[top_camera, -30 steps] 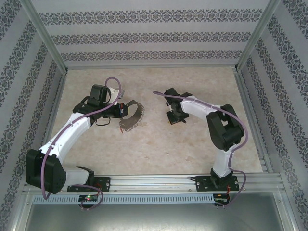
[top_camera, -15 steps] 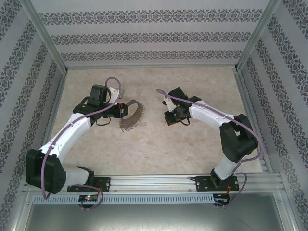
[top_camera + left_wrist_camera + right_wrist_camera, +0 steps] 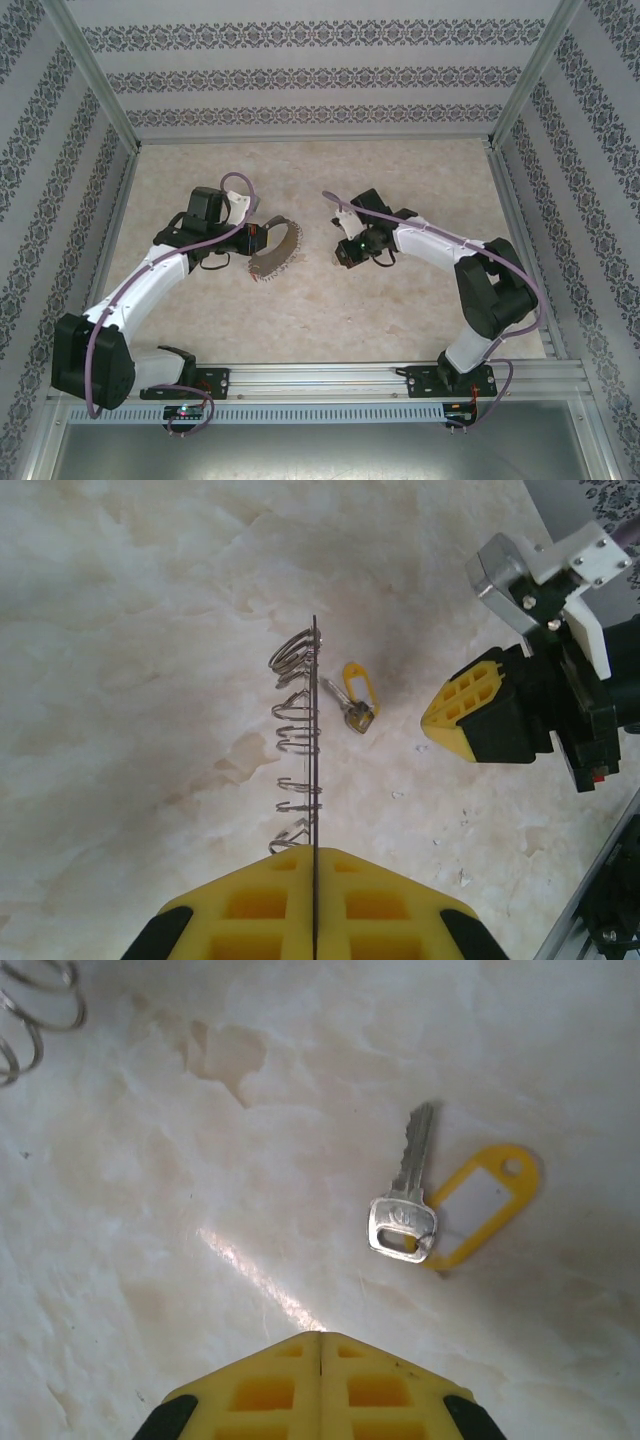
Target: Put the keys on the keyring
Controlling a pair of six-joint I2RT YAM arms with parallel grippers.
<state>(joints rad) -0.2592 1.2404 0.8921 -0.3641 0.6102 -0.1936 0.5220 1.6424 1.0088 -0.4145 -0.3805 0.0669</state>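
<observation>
Around the middle of the table [image 3: 400, 310], the left gripper [image 3: 262, 238] is clamped tight on the keyring [image 3: 283, 248], which looks edge-on from its wrist cam, little loops sticking out sideways. A yellow-tagged key [image 3: 405, 1210] lies flat just beside the ring. The right gripper [image 3: 320, 1338] hovers near the key, fingers pressed together, holding nothing.

Overhead; close wrist views, common key [image 3: 408, 1190]

Left gripper [image 3: 314, 852] clamps the keyring [image 3: 313, 700] edge between its fingers; right gripper [image 3: 320, 1338] has its fingers pressed together, pointing downward.
</observation>
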